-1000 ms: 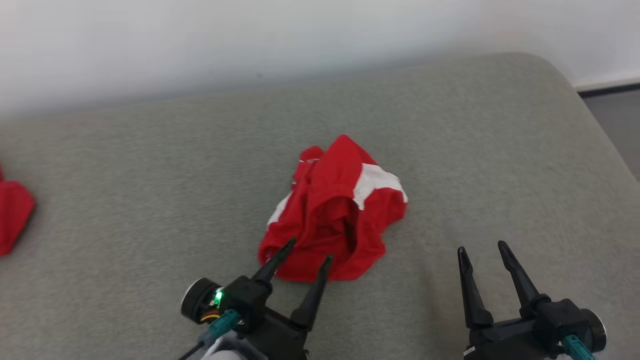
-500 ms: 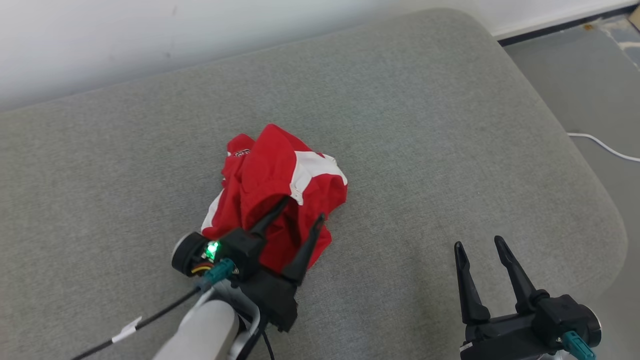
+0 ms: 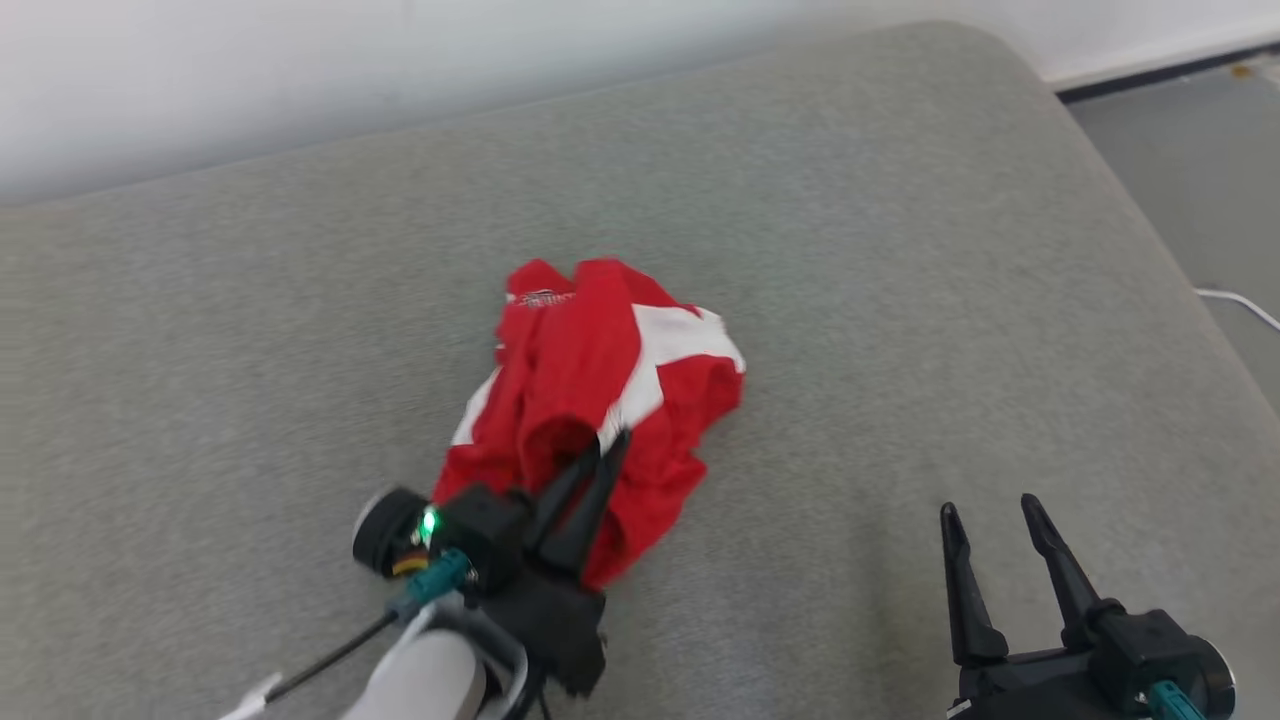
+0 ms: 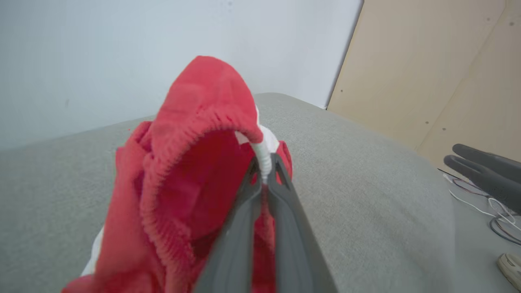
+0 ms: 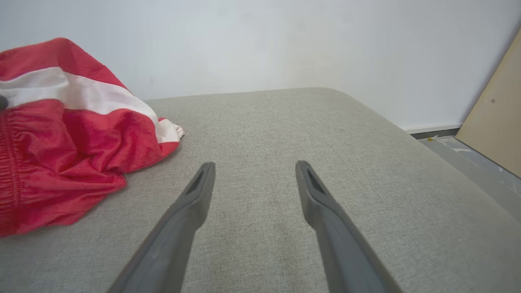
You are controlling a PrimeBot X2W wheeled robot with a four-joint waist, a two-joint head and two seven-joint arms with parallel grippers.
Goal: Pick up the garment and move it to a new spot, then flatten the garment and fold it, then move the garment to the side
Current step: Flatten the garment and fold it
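Pinching the elastic waistband, the left tool is clamped together on the red-and-white garment, which lies crumpled near the middle of the grey cushion. It looks like light, limp mesh cloth that will sag and trail, so the gathered band should give a firmer purchase than loose fabric. The right tool hovers spread apart toward the cushion's right edge, clear of the cloth.
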